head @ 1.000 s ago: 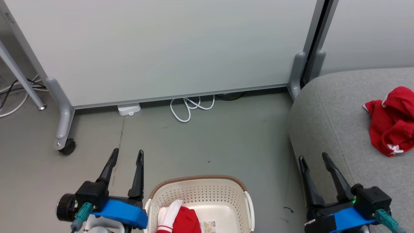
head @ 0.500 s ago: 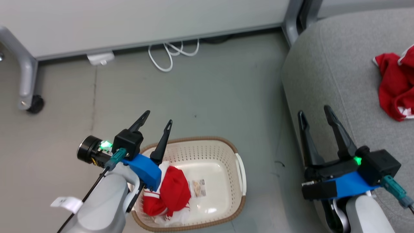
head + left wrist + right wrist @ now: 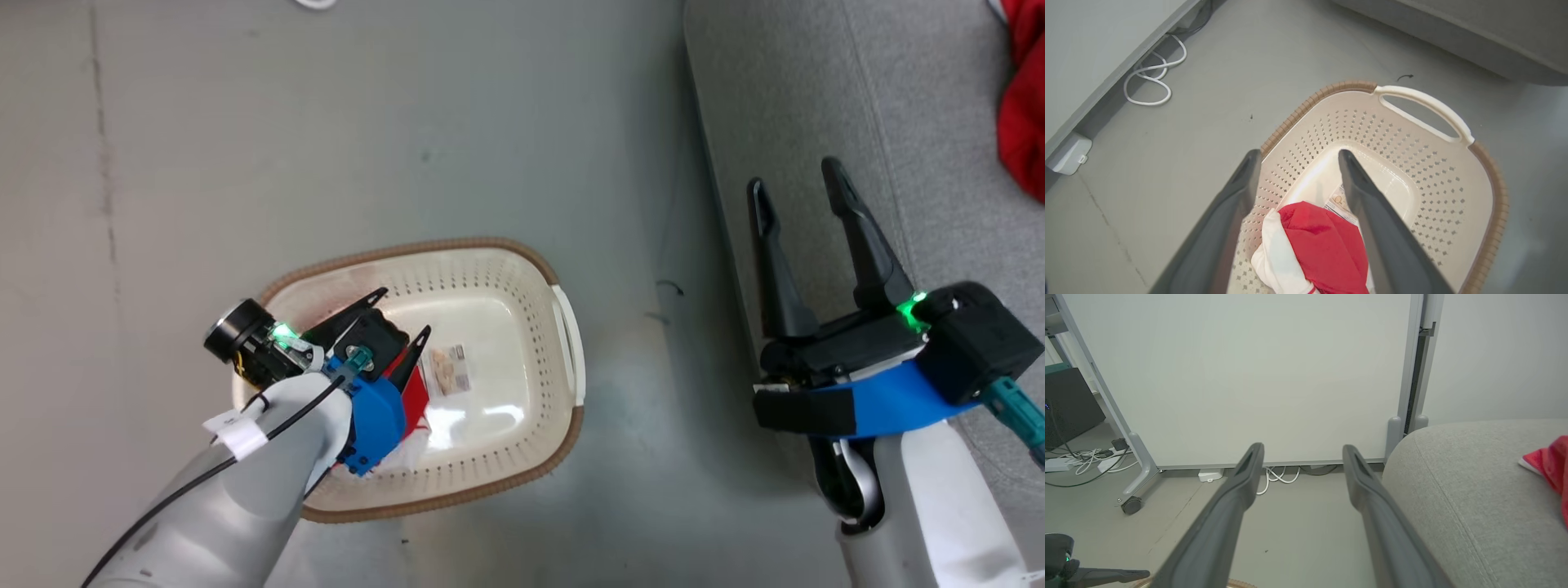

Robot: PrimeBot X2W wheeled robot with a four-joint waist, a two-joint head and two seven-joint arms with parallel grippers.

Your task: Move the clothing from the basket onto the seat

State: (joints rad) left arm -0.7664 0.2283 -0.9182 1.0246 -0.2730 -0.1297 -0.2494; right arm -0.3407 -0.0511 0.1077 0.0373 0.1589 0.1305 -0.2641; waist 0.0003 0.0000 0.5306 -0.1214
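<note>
**While the left gripper hangs open over the basket, the right gripper is open beside the couch**

When you look down in the head view, you see the basket standing on the grey floor, and a strip of floor lies between it and the couch at the right. The left gripper is above the left part of the basket. Its two fingers are spread and point into the basket, and nothing is held between them.

In the left wrist view a red garment with a white cuff lies in the basket, under the gap between the fingers and close to the near wall. If the fingers touch the cloth or not, I cannot tell you. Just beside the garment, on the bottom of the basket, there is a paper label, and one finger hides a part of it. The white handle of the basket is on the side that faces the couch.

The right gripper is also open. Its fingers stand wide apart and it holds nothing. In the head view it hangs at the left edge of the couch. In the right wrist view its fingers point toward a white panel, and white cables lie on the floor under this panel.

A second red garment lies on the couch, at the far right of the head view, where the picture cuts it. It is well apart from both grippers.
</note>
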